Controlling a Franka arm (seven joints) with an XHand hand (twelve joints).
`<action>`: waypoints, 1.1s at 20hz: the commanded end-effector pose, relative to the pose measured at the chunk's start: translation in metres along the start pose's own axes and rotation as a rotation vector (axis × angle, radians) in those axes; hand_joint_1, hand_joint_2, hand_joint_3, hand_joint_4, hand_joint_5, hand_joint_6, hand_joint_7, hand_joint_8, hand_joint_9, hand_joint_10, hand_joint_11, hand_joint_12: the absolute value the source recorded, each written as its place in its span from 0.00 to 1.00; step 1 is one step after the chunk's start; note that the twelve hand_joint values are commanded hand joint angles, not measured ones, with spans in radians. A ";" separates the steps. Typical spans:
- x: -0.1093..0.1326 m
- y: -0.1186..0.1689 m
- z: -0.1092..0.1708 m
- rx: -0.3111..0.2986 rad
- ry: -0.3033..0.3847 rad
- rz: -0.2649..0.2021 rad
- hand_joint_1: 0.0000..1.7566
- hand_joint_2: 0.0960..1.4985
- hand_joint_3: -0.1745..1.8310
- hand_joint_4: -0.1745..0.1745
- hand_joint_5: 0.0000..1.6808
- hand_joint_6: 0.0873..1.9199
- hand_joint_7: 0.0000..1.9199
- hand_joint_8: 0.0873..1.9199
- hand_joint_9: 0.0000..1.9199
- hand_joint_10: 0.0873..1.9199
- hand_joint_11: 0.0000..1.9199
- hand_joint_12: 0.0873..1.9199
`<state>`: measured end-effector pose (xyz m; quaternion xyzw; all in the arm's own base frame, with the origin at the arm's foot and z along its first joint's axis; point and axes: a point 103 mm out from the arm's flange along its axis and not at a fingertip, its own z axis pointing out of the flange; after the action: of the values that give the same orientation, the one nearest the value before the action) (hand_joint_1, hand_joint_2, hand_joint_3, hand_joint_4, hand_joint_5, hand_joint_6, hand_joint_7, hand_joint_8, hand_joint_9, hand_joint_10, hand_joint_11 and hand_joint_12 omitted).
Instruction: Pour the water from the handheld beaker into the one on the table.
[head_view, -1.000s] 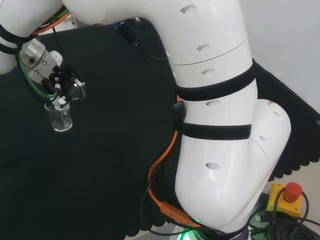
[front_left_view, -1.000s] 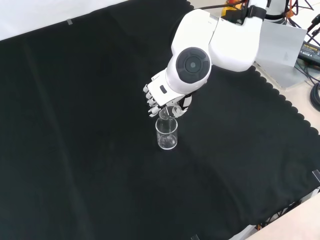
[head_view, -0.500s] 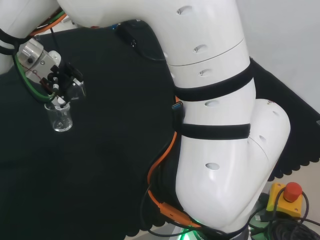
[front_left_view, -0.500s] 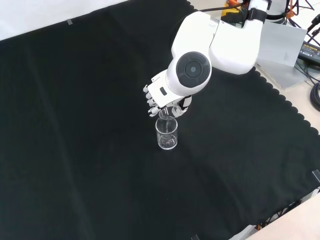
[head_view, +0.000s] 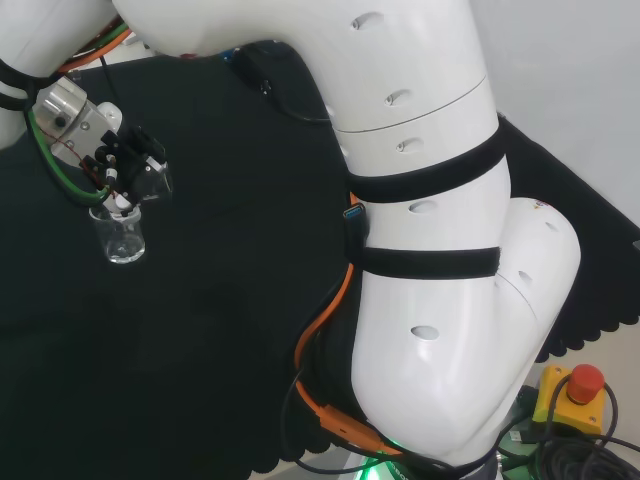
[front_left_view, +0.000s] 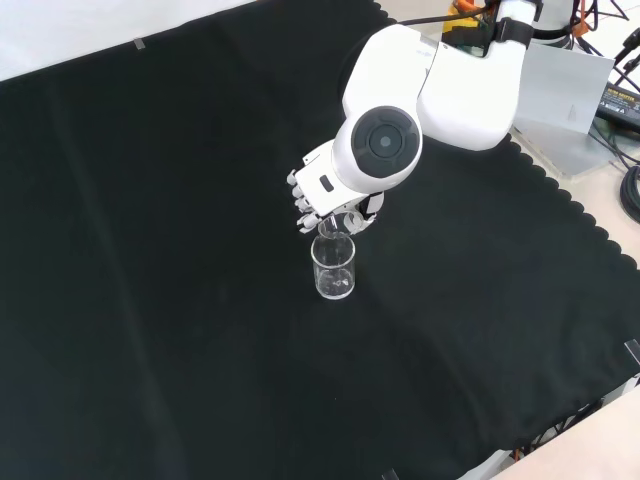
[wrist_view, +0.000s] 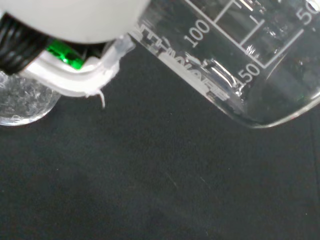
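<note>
the handheld beaker (wrist_view: 240, 55) is tipped way over, long axis slanting, mouth end down toward the standing beaker (front_left_view: 334, 270) right below it. two beakers total, one upright on the black cloth (front_left_view: 150, 250) (near its middle, front view). the hand (front_left_view: 318, 195) has its fingers curled round the tilted one.

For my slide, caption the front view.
The hand tilts a clear held beaker over the upright beaker standing on the black cloth.
</note>
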<state>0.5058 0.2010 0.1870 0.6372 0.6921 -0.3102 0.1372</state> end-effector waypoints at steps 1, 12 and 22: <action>0.000 -0.001 0.000 0.000 -0.004 0.002 0.67 0.36 0.40 0.99 0.91 0.03 0.94 0.15 0.84 0.28 0.71 0.40; 0.001 -0.002 -0.003 0.003 0.003 -0.004 0.67 0.36 0.40 0.99 0.91 0.03 0.94 0.16 0.84 0.28 0.71 0.39; -0.001 -0.005 -0.009 -0.007 0.022 -0.005 0.67 0.36 0.40 0.99 0.91 0.04 0.94 0.16 0.84 0.29 0.71 0.39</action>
<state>0.5043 0.2047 0.1918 0.6381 0.6943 -0.3045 0.1342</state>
